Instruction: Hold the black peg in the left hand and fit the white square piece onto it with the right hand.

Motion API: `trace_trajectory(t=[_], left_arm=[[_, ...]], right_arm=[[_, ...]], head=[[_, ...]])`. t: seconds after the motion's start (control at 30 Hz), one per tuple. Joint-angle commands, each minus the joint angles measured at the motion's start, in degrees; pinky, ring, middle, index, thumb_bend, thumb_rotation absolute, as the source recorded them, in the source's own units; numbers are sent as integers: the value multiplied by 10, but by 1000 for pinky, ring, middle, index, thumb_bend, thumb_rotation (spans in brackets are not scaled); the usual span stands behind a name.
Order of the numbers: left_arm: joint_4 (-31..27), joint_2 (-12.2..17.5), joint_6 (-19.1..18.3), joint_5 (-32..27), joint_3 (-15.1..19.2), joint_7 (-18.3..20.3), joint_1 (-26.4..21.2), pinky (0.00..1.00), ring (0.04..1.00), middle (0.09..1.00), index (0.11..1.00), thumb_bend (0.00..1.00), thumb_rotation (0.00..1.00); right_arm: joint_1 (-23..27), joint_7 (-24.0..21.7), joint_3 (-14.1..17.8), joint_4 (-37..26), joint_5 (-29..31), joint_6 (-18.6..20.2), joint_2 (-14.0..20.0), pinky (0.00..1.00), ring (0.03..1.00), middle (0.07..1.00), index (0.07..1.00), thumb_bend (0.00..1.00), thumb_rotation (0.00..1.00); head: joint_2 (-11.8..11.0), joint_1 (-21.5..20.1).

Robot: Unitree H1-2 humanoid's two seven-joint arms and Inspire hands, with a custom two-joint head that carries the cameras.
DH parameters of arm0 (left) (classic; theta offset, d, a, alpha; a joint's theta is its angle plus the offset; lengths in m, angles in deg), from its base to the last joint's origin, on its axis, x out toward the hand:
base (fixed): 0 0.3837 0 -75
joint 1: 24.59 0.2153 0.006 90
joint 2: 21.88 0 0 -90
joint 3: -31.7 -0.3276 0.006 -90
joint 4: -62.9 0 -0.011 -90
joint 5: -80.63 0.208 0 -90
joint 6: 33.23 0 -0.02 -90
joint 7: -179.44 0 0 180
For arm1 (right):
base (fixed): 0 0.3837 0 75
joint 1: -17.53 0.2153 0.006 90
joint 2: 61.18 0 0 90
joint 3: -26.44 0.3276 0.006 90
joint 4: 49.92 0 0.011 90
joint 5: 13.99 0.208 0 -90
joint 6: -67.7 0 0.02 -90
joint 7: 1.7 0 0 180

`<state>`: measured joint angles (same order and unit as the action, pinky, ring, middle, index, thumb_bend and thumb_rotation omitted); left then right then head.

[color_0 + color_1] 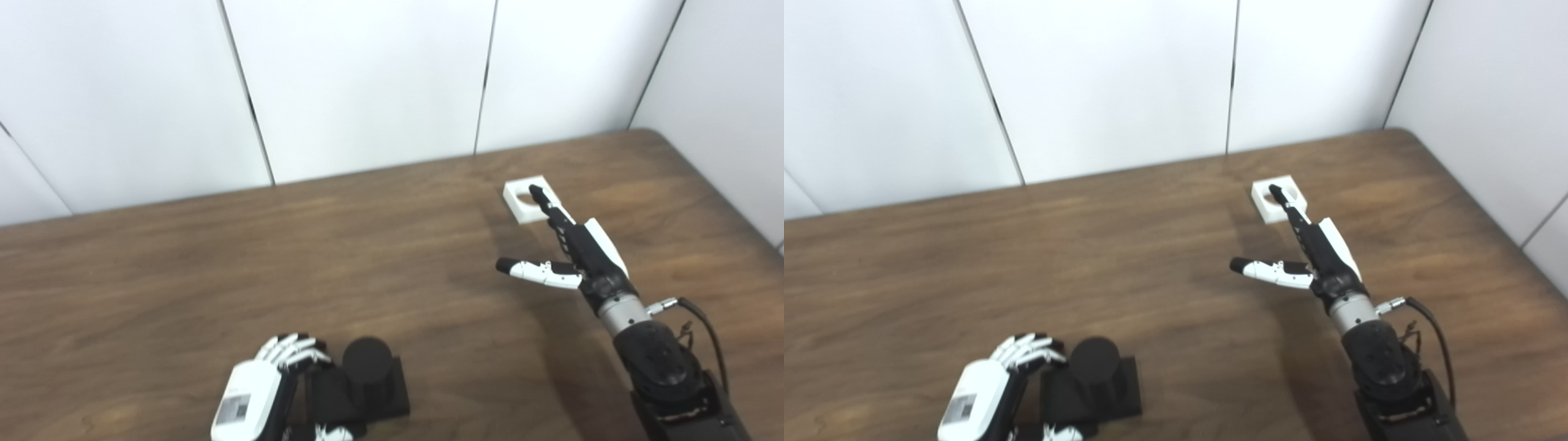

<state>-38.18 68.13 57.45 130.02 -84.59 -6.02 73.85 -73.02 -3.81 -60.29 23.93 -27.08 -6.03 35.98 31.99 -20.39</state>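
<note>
The black peg (367, 361) stands upright on its black square base (392, 392) near the table's front edge, left of centre. My left hand (257, 392) sits against the base's left side. Its fingers (294, 349) curl at the far corner and its thumb lies at the near edge, apart from them. The white square piece (519, 205), with a round hole, lies flat at the far right. My right hand (582, 251) is open, with its fingertips over the piece's hole and its thumb spread to the left. The same scene shows in the right eye view, with the peg (1094, 358) and the white piece (1265, 207).
The brown wooden table (184, 275) ends at white wall panels (367, 79) behind and on the right. Its rounded far right corner (643, 131) lies just beyond the white piece. My right forearm (661, 367) with its cable comes in from the bottom right.
</note>
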Motion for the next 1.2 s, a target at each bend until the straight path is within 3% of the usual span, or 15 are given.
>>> trace_trajectory(t=[0.0, 0.2, 0.3, 0.47, 0.77, 0.93, 1.17], left_arm=[[44, 15, -4, 17, -12, 30, 24, 886, 843, 773, 484, 521, 47], [48, 14, -3, 17, -14, 27, 25, 897, 846, 773, 484, 521, 47], [48, 13, -3, 18, -15, 25, 25, 904, 848, 773, 484, 521, 47], [45, 14, -3, 15, -13, 27, 27, 900, 848, 773, 484, 521, 46], [37, 14, -7, 11, -12, 31, 32, 905, 850, 773, 484, 521, 46], [37, 11, -6, 9, -12, 28, 32, 899, 846, 772, 483, 521, 46], [33, 8, -8, 10, -13, 28, 33, 893, 845, 771, 484, 521, 46]], right_arm=[[38, -8, 4, 1, -27, -6, 36, 944, 975, 985, 978, 820, 305], [107, -47, -11, 32, -80, 41, 99, 984, 1000, 1000, 978, 894, 241], [139, -57, -19, 54, -99, 51, 115, 946, 1000, 998, 968, 922, 204], [179, -58, -45, 109, -142, 38, 139, 919, 1000, 993, 959, 920, 175], [247, -87, -101, 198, -207, 39, 173, 989, 1000, 1000, 949, 897, 176], [288, -123, -142, 244, -239, 34, 197, 998, 1000, 1000, 920, 895, 172], [326, -188, -185, 270, -264, 29, 222, 1000, 1000, 1000, 893, 995, 163]], head=[[-2, -2], [-8, -5], [-8, -3], [-6, -2], [5, 2], [9, 8], [12, 12]])
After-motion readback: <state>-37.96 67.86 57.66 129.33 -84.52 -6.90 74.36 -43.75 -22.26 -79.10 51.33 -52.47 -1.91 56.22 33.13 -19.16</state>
